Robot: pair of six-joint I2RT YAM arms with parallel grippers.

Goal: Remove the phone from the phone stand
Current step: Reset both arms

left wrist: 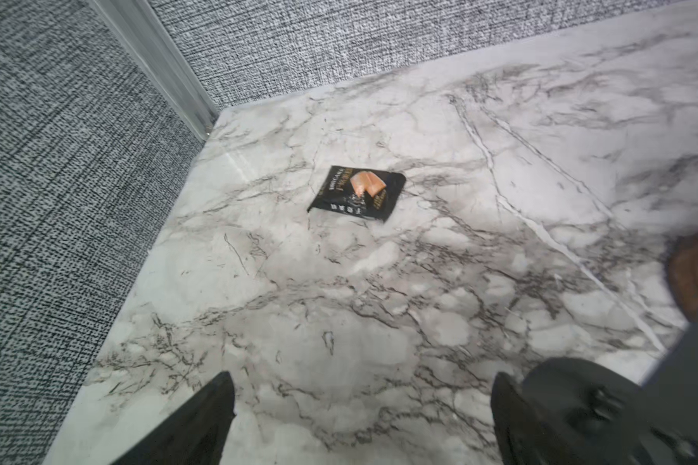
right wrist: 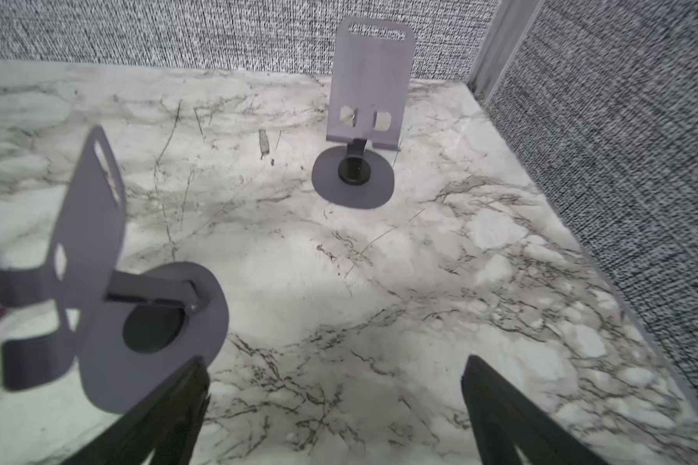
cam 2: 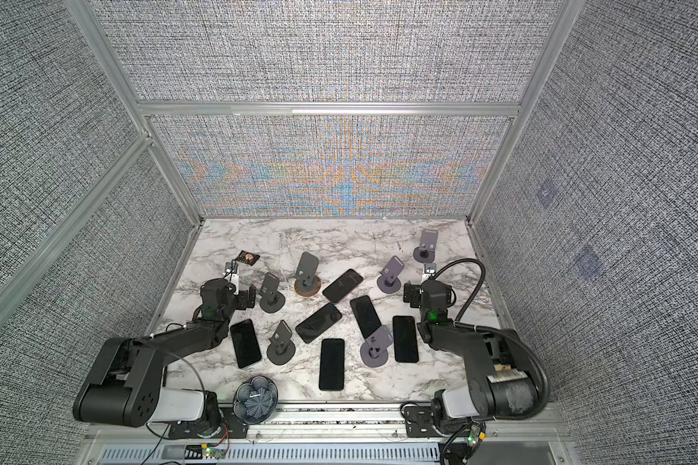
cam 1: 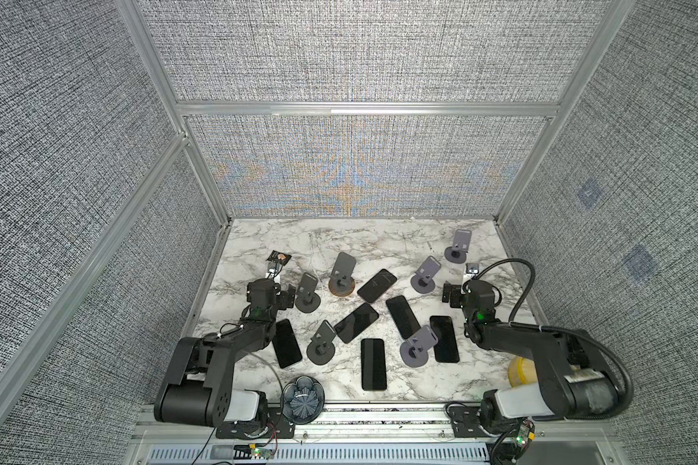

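Marble-patterned bench (cam 1: pixel 339 241), both top views: flat black glass phone (cam 1: pixel 403 317) seems to butt the lavender-grey sheet-metal phone stand (cam 1: pixel 416 352), so pinch its long edges and lift clear; left wrist: left claw (left wrist: pixel 361 378) spread, empty; right wrist: right claw (right wrist: pixel 336 360) likewise, probably nearer.

left arm (cam 1: pixel 242 336): reaching forward, jaws wide apart | right arm (cam 1: pixel 512 336): reaching forward, jaws wide apart
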